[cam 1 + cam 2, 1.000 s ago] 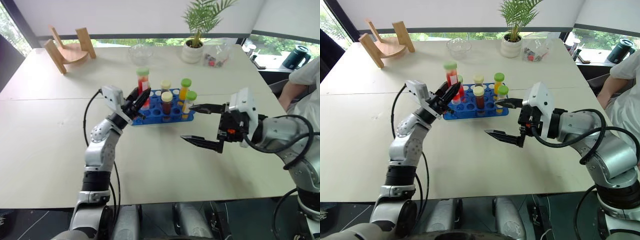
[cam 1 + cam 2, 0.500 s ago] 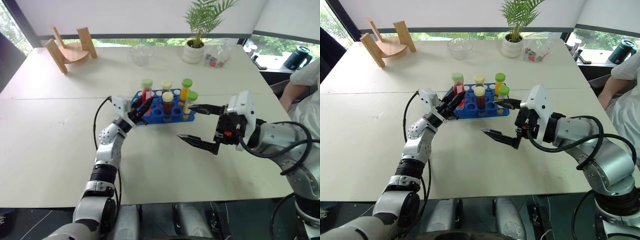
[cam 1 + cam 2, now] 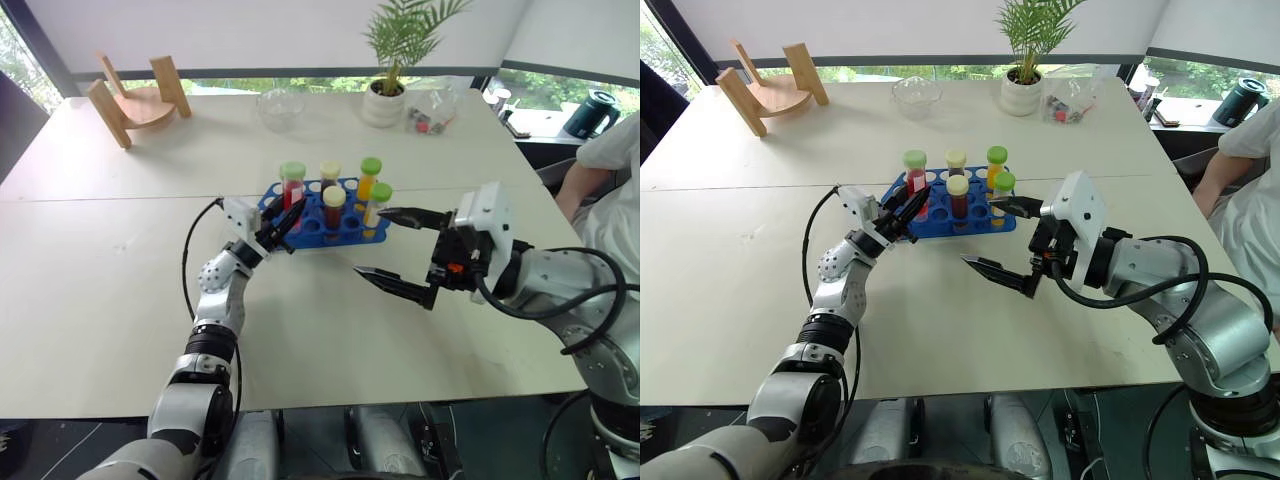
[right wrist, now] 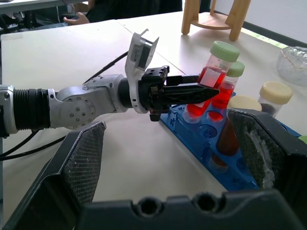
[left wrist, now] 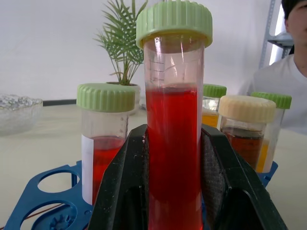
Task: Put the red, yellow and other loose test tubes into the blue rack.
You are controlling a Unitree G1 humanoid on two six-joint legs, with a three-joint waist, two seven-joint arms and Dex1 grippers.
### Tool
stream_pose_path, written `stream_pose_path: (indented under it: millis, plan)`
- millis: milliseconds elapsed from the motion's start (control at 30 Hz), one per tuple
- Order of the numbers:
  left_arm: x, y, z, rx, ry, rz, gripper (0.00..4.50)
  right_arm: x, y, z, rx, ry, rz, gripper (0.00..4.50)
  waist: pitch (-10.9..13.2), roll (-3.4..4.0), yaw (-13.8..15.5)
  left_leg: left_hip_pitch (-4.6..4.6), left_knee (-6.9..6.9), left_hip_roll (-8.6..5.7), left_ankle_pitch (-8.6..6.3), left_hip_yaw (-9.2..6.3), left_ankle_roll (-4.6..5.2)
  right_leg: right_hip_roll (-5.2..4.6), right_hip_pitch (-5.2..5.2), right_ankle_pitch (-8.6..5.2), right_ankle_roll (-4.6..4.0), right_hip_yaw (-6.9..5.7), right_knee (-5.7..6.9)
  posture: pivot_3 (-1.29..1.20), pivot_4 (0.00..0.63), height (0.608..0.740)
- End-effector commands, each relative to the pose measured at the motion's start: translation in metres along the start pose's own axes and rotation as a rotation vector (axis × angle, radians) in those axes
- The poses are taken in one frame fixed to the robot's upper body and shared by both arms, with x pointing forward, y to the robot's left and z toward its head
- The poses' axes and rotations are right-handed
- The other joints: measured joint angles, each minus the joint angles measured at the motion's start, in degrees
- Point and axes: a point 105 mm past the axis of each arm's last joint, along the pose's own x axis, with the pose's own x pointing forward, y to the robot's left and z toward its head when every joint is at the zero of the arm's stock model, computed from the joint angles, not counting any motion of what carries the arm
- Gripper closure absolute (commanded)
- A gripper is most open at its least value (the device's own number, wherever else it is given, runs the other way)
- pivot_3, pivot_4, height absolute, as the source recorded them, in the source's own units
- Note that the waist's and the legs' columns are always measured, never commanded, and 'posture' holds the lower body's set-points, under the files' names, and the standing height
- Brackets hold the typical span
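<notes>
Left gripper (image 3: 281, 224) gripped the red tube (image 5: 173, 143), jaws clamped, lowering at the rack (image 3: 300, 235) with five tubes seated; right gripper (image 3: 392, 250) waited wide open, empty; none seen loose on bench (image 3: 100, 280).

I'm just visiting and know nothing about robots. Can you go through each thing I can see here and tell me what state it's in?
Left gripper: shut on the red tube.
Red tube: upright, green-capped, being set into the rack.
Right gripper: open, holding nothing, beside the rack.
Blue rack: on the table, several holes unfilled.
Other tubes: capped, standing in the rack.
Glass bowl: upright, far side of the table.
</notes>
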Motion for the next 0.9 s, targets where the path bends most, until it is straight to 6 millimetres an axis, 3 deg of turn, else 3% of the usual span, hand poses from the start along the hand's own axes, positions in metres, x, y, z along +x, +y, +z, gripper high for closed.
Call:
stream_pose_path:
  millis: [33, 367, 600, 833, 900]
  plan:
    - [-0.004, 0.005, -0.001, 0.032, -0.014, 0.037, 3.69, -0.002, 0.002, 0.013, -0.051, -0.036, 0.0, 0.0, 0.0, 0.0, 0.0, 0.0, 0.0, 0.0, 0.0, 0.0, 0.0, 0.0, 0.0, 0.0, 0.0, 0.0, 0.0, 0.0, 0.15, 0.74]
    - [-0.004, 0.004, -0.014, 0.026, 0.009, 0.067, 3.69, -0.002, 0.003, 0.013, -0.052, -0.035, 0.004, 0.0, -0.01, 0.01, 0.13, 0.14, 0.01, 0.0, 0.0, 0.0, 0.0, 0.0, 0.17, 0.0, 0.0, 0.0, -0.01, 0.0, 0.15, 0.74]
    - [-0.016, 0.002, -0.028, 0.001, 0.074, 0.05, 3.69, -0.002, 0.003, 0.012, -0.05, -0.027, 0.006, 0.0, -0.07, 0.07, 0.06, 0.28, -0.01, 0.0, -0.01, 0.01, 0.01, 0.0, 0.28, -0.01, -0.01, 0.0, -0.01, 0.0, 0.15, 0.74]
    - [-0.034, 0.008, -0.021, 0.07, 0.087, 0.058, 0.22, -0.002, 0.003, 0.013, -0.051, -0.025, 0.017, 0.0, -0.12, 0.14, -0.21, 0.8, -0.5, 0.0, -0.01, 0.1, 0.01, 0.02, 0.5, -0.03, -0.04, 0.1, -0.06, 0.0, 0.15, 0.74]
    - [-0.04, 0.014, -0.016, 0.097, 0.088, 0.072, 0.03, -0.002, 0.002, 0.013, -0.051, -0.025, 0.017, 0.0, -0.12, 0.13, -0.32, 0.82, -0.55, 0.02, -0.01, 0.1, 0.01, 0.05, 0.5, -0.05, -0.07, 0.11, -0.06, 0.0, 0.15, 0.74]
